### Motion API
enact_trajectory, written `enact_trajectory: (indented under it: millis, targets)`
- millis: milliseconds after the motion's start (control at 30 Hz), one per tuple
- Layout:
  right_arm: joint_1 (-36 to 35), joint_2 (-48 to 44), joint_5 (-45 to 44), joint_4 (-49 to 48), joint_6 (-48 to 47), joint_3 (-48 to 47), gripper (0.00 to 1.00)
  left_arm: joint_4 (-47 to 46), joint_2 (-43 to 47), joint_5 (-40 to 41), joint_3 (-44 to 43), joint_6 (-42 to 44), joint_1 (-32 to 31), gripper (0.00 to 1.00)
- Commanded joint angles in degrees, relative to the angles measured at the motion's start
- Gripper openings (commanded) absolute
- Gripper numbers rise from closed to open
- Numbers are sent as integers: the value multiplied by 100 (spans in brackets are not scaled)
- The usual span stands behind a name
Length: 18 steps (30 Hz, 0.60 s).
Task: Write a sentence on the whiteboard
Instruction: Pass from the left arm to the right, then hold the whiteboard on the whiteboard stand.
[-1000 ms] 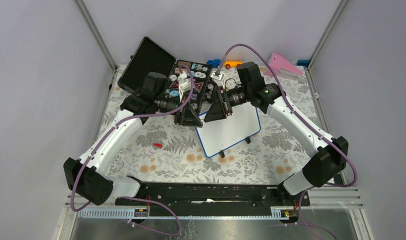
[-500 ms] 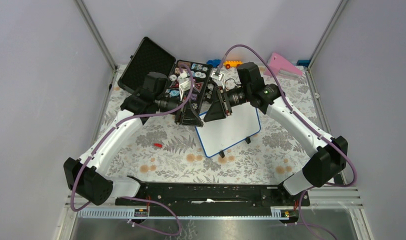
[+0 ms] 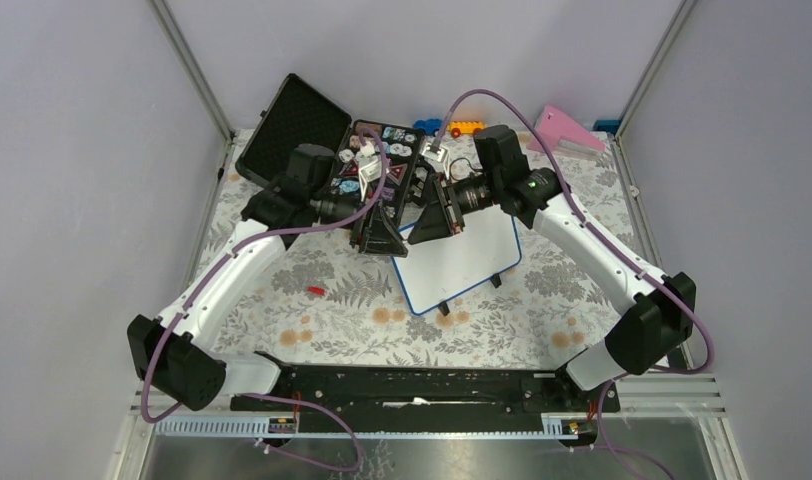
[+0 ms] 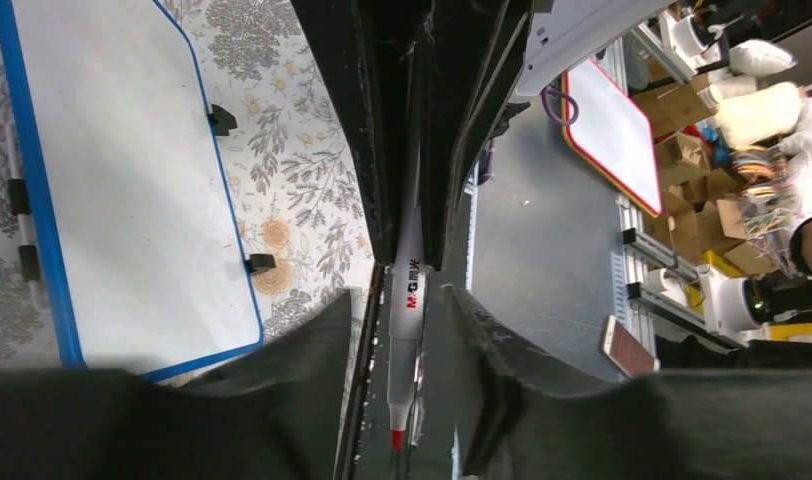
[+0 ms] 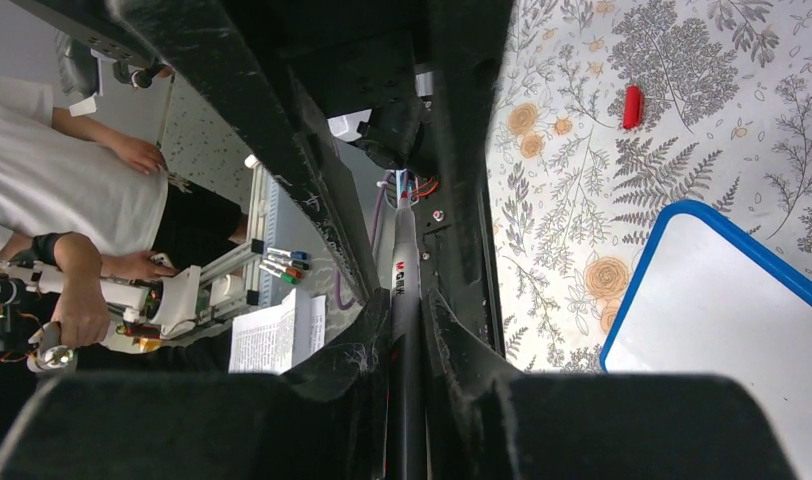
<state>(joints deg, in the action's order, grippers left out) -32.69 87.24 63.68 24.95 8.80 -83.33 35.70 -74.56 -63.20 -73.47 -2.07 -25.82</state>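
The whiteboard (image 3: 462, 262) lies flat on the flowered table, blue-framed, and its visible face (image 4: 122, 180) is plain white. The sentence is out of view. Both grippers meet tip to tip above the board's far left corner. A grey marker (image 4: 407, 300) with a red tip points into my left gripper (image 4: 402, 300), whose jaws stand open with a gap on each side of it. My right gripper (image 5: 407, 310) is shut on the marker (image 5: 402, 280) barrel. From above, the left gripper (image 3: 382, 235) and right gripper (image 3: 432, 222) hide the marker.
A red marker cap (image 3: 316, 290) lies on the cloth left of the board. An open black case (image 3: 292, 125) and a tray of small parts (image 3: 377, 160) sit behind the grippers. A pink wedge (image 3: 567, 130) and small toys are at the back right.
My left jaws have opened off the marker while my right jaws have closed on it. Neither arm has shifted noticeably.
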Motion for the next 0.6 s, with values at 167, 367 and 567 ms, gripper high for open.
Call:
enact_trajectory:
  millis: [167,367,567]
  targets:
    - [545,-516,85,258,-285,229,0,-347,222,311,61,14,415,71]
    - [1212,-858,-144,792,-982,544,0,-393,320,418,156,-29,813,79]
    - [1361,-1141,-579,1151,-1631,872,0,-794,230,919,495,-208,1003,81]
